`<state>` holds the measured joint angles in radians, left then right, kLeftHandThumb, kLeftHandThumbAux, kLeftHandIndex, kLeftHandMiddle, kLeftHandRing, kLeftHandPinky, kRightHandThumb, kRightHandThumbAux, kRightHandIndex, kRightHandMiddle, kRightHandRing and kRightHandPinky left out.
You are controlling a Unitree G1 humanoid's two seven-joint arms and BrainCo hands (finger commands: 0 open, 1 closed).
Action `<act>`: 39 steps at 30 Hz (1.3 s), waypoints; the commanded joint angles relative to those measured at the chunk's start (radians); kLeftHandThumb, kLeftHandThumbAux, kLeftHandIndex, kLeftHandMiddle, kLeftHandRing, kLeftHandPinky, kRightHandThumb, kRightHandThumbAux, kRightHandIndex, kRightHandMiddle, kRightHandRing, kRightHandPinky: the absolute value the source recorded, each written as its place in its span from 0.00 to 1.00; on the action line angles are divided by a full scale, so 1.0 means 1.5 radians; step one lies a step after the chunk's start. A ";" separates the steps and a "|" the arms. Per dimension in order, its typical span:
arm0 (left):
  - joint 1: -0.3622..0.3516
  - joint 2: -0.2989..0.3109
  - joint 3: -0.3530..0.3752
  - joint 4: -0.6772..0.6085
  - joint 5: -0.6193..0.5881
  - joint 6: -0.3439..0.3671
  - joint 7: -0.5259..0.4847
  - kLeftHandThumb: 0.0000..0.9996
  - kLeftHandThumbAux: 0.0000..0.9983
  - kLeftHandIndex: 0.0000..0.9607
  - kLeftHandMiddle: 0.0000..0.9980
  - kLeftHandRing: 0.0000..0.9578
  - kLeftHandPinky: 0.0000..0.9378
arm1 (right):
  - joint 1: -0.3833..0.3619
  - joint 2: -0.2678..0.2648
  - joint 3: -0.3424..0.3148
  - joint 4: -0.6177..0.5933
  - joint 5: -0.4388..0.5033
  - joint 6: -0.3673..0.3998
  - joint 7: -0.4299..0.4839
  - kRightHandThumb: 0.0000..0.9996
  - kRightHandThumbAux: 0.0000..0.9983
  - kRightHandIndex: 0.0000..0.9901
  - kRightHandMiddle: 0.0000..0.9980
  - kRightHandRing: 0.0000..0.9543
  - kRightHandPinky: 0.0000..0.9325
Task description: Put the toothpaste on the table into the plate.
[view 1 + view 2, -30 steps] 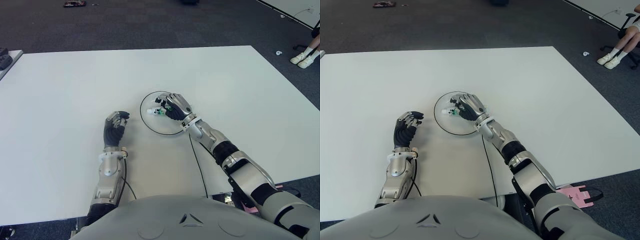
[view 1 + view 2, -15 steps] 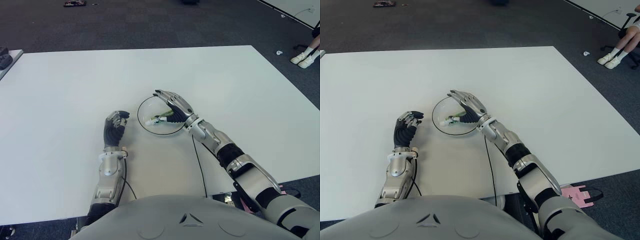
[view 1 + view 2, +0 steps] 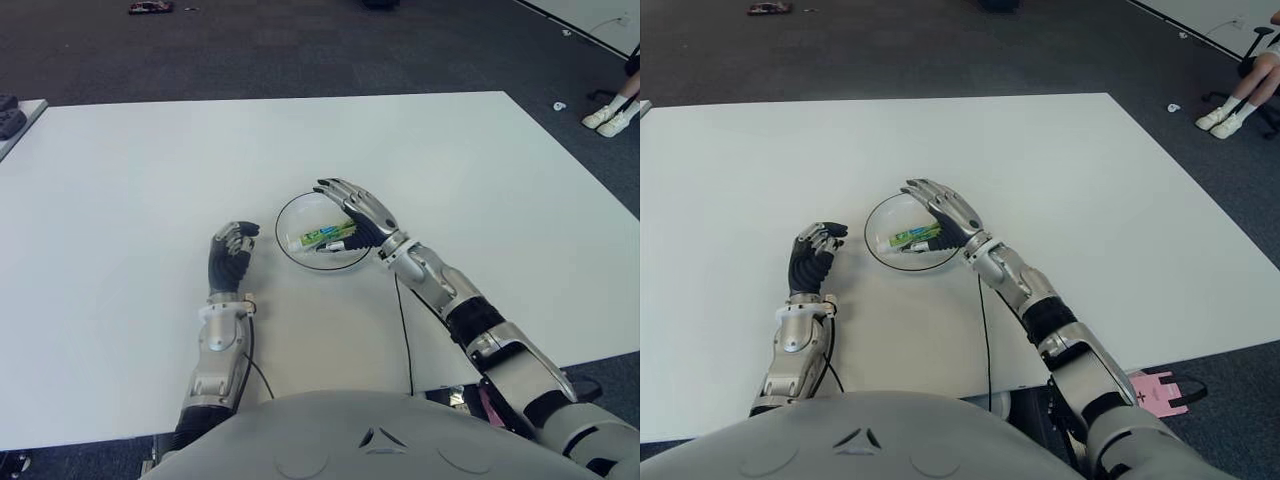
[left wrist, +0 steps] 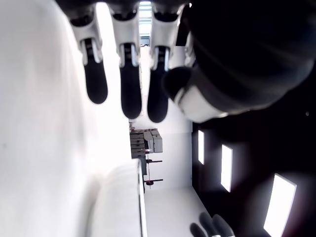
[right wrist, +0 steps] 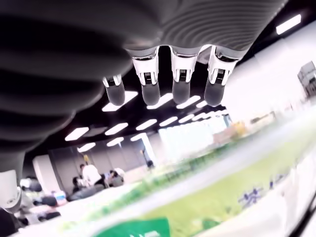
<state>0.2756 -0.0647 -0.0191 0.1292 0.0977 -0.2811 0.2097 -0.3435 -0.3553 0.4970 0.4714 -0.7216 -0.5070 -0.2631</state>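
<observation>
White table point(image 3: 120, 180): toothpaste point(image 3: 322, 236) now released, lying inside the plate point(image 3: 292, 212).
Right hand point(image 3: 358, 212), fingers spread and empty, has lifted off it; left hand point(image 3: 230, 256) stays curled beside the plate's left.

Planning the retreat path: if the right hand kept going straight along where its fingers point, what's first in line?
Right hand, open over the plate, points toward the table's far left. Beyond the plate rim only bare table shows. The toothpaste lies below the palm, not ahead, though height is unclear.
</observation>
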 commanded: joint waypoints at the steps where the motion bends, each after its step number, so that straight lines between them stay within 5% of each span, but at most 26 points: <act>1: 0.012 -0.009 0.000 0.029 -0.003 0.020 -0.001 0.71 0.72 0.43 0.40 0.39 0.38 | 0.028 -0.005 -0.016 -0.033 0.020 0.000 0.020 0.00 0.50 0.00 0.00 0.00 0.02; 11: 0.008 -0.008 0.001 0.039 -0.003 0.008 -0.002 0.71 0.72 0.43 0.40 0.39 0.40 | 0.062 0.021 -0.062 -0.076 0.048 0.035 0.016 0.00 0.53 0.00 0.00 0.01 0.08; 17: 0.006 -0.006 0.002 0.043 -0.005 0.005 -0.004 0.71 0.72 0.44 0.40 0.40 0.40 | 0.109 0.050 -0.117 -0.139 0.126 0.045 0.024 0.00 0.62 0.06 0.07 0.07 0.14; 24: 0.001 -0.004 0.003 0.051 -0.003 0.000 -0.004 0.71 0.72 0.44 0.41 0.40 0.40 | 0.131 0.109 -0.162 -0.118 0.223 -0.003 0.003 0.00 0.71 0.15 0.14 0.13 0.15; 28: -0.001 -0.004 0.003 0.053 -0.003 -0.002 -0.004 0.71 0.72 0.44 0.41 0.40 0.40 | 0.141 0.140 -0.188 -0.091 0.263 -0.036 -0.016 0.00 0.79 0.31 0.22 0.20 0.24; 34: -0.002 -0.004 0.005 0.053 -0.003 0.001 -0.002 0.71 0.72 0.44 0.40 0.39 0.39 | 0.161 0.186 -0.233 -0.053 0.338 -0.079 -0.023 0.04 0.90 0.40 0.30 0.27 0.30; 39: -0.001 -0.004 0.005 0.049 -0.002 0.006 -0.001 0.71 0.72 0.44 0.40 0.39 0.39 | 0.174 0.210 -0.259 -0.034 0.340 -0.086 -0.046 0.07 0.93 0.43 0.34 0.32 0.34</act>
<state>0.2546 -0.0644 -0.0162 0.1664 0.0956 -0.3109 0.2097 -0.1025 -0.0638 0.1353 0.3951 -0.2271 -0.6309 -0.3067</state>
